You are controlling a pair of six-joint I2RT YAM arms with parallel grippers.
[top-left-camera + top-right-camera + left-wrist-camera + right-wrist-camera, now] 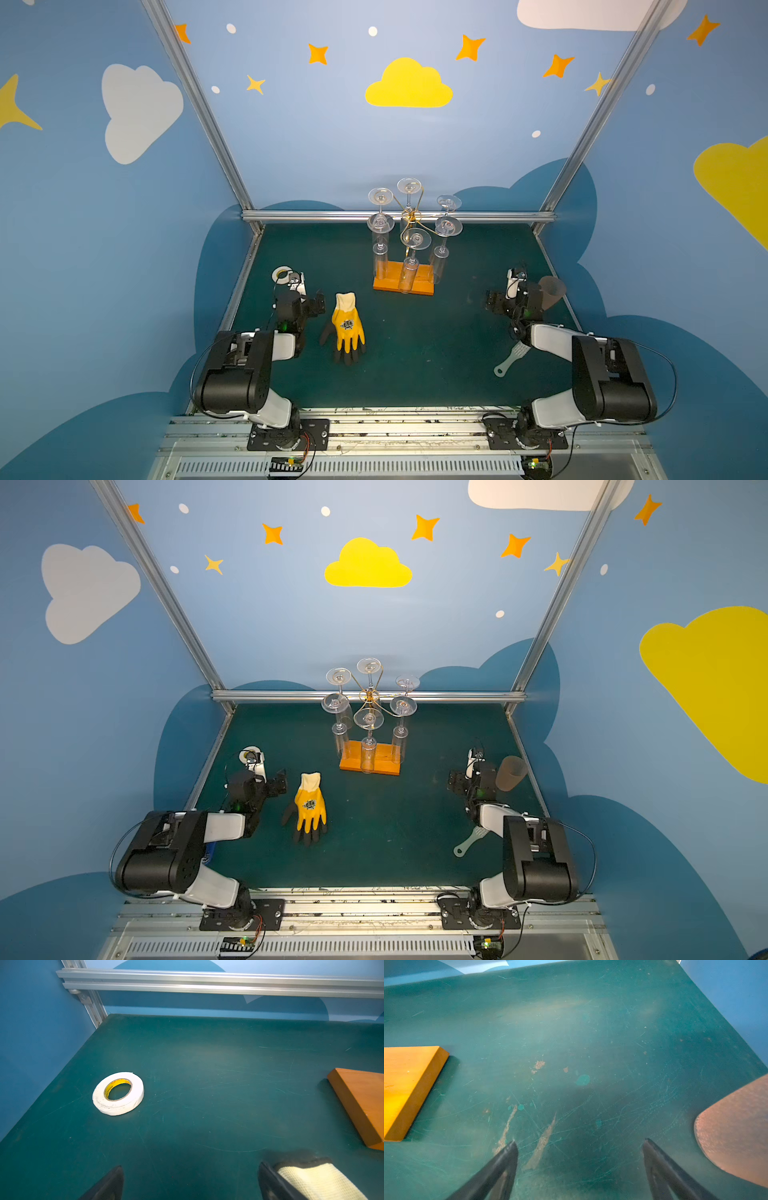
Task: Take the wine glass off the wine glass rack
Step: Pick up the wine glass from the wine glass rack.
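one glove (348,328) lies beside left hand (311,298), near wine glass rack (424,285).

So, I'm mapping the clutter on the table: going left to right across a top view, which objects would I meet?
tape roll → yellow glove → wine glass rack → pale green utensil → brown cup

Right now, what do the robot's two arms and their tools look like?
The left arm and right arm look alike: boxy black joint housings, rounded white links, a thin black cable looping beside each. The left tool and right tool each end in two dark, pointed fingers.
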